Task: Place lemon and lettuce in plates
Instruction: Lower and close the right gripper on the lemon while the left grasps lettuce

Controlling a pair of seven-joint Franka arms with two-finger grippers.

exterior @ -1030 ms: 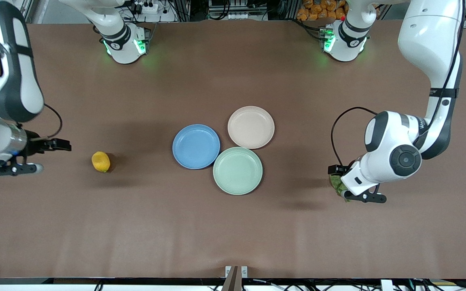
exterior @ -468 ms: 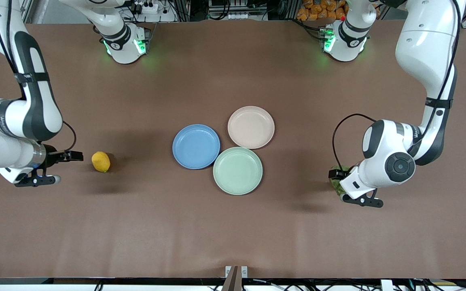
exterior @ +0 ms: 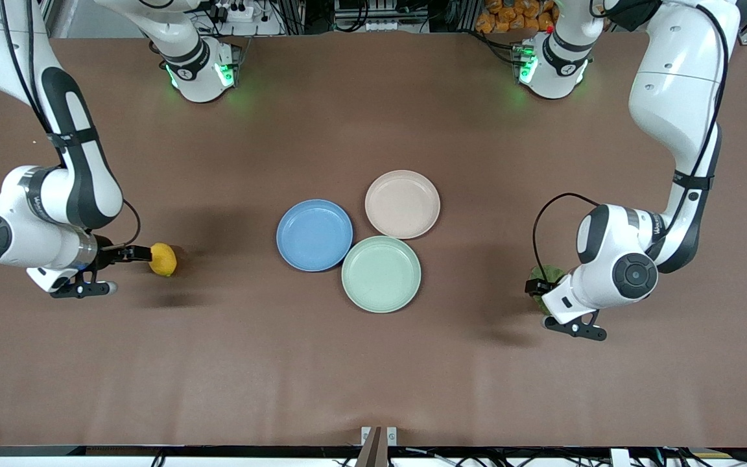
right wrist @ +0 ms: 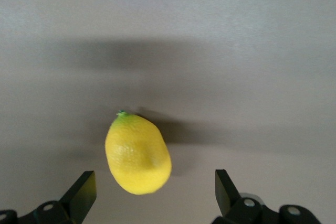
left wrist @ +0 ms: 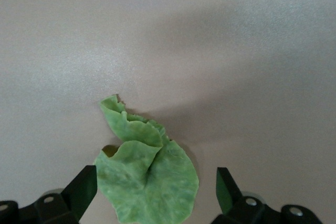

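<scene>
The lemon (exterior: pixel 162 259) lies on the table toward the right arm's end; it also shows in the right wrist view (right wrist: pixel 137 153). My right gripper (exterior: pixel 124 267) is open, still well above the table over the lemon, its fingers (right wrist: pixel 81 192) wide apart and not touching it. The lettuce (exterior: pixel 544 279) lies toward the left arm's end, mostly hidden under the left hand; the left wrist view shows it whole (left wrist: pixel 149 177). My left gripper (exterior: pixel 552 305) is open over the lettuce, its fingers (left wrist: pixel 226 187) apart on either side of the leaf. The blue plate (exterior: pixel 314 235) and the beige-pink plate (exterior: pixel 403 203) are empty at mid-table.
A pale mint-green plate (exterior: pixel 381 274) sits empty, touching the other two plates and nearer to the front camera. Wide bare brown table lies between each gripper and the plates.
My right gripper has moved toward the lemon and lower, now above it, still well over the table. My left gripper has lowered slightly over the lettuce. Lemon, lettuce and plates have not moved.
</scene>
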